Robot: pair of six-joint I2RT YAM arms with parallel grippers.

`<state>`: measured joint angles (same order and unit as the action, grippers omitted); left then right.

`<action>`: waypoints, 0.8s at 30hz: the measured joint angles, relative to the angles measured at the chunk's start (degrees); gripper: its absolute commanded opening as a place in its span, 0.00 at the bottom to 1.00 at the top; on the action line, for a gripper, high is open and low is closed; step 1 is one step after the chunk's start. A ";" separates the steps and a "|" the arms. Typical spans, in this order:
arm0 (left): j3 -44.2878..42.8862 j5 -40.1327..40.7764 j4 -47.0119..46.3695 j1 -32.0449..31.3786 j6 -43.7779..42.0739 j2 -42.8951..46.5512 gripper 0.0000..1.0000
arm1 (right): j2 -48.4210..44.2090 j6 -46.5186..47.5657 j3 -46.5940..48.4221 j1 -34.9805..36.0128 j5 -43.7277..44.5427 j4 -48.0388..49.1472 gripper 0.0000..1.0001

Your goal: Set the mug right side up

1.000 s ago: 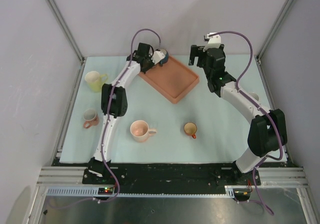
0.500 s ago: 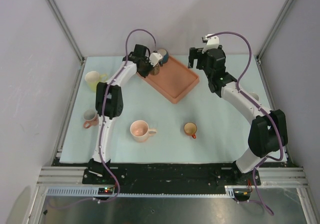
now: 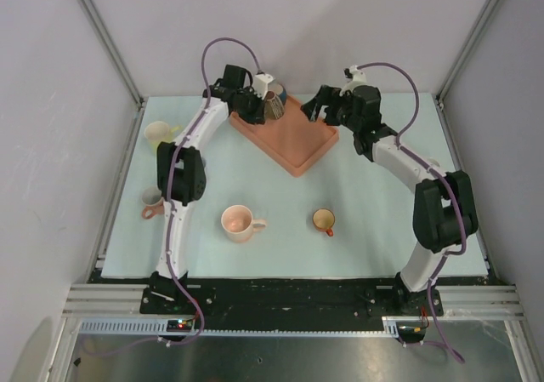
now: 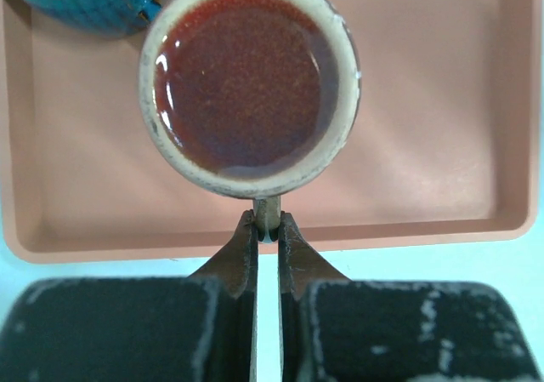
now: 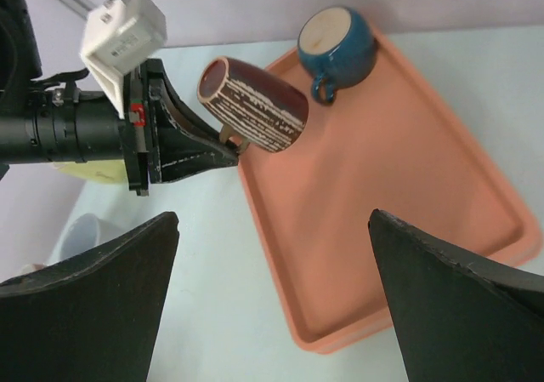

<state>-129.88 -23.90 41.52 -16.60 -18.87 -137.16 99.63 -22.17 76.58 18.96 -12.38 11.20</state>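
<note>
Brown striped mug point(image 5: 252, 103) is hanging tilted above the tray point(image 5: 408, 203), left pincer point(image 4: 268, 229) clamping its handle, right pincer point(image 5: 272, 220) gaping wide.

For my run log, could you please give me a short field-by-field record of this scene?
Held mug: brown striped mug, on its side, in the air over the tray
Left gripper: shut on the mug's handle
Right gripper: open, holding nothing
Also on tray: blue mug, flat pale end up
Task status: mug not yet upright
</note>
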 measured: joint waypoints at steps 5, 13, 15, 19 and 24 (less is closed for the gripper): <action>-1.79 -3.41 1.73 0.00 3.21 1.05 0.00 | 1.40 -7.30 -1.31 -1.20 -5.27 2.91 0.99; -6.93 -8.33 4.72 -0.33 6.47 5.18 0.00 | 1.88 -18.95 -1.33 -2.47 -9.22 12.20 0.99; -7.48 -9.55 5.60 -0.55 7.15 6.88 0.00 | 2.64 -21.90 -1.33 -2.54 -9.62 14.60 0.99; -8.55 -11.17 6.43 -1.16 8.02 9.42 0.00 | 4.72 -26.84 -1.27 -2.40 -9.77 18.43 0.98; -8.59 -12.63 7.67 -1.92 8.46 11.72 0.00 | 7.19 -30.14 1.92 -1.68 -9.92 19.80 0.97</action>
<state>-138.47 -36.53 49.19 -18.52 -10.41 -125.45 106.83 -52.31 78.50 17.28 -22.31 31.00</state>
